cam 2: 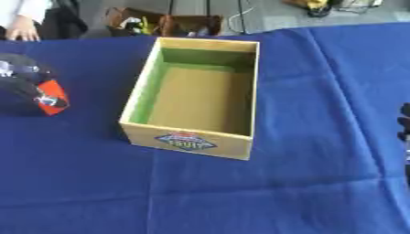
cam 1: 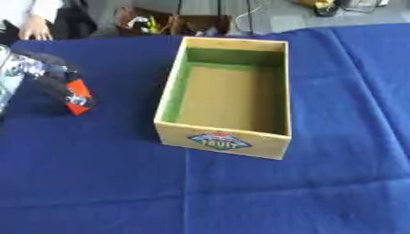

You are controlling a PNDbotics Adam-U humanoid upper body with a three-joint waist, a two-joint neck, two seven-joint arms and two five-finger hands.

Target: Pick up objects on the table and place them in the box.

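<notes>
An open wooden box (cam 1: 223, 140) with a "FRUIT" label on its front wall stands in the middle of the blue-covered table, and nothing shows inside it. My left hand (cam 1: 50, 78) comes in from the left edge, well left of the box and above the cloth. Its fingers are curled round a small red and orange packet (cam 1: 78, 97), which is partly hidden by the hand. Only a dark sliver of my right hand (cam 2: 405, 125) shows at the right edge, far right of the box.
The blue cloth (cam 1: 240, 192) covers the whole table, with open room in front of and to the right of the box. Beyond the far edge stands a brown carton (cam 1: 172, 23) with clutter. A person's hand (cam 1: 36, 31) rests at the far left corner.
</notes>
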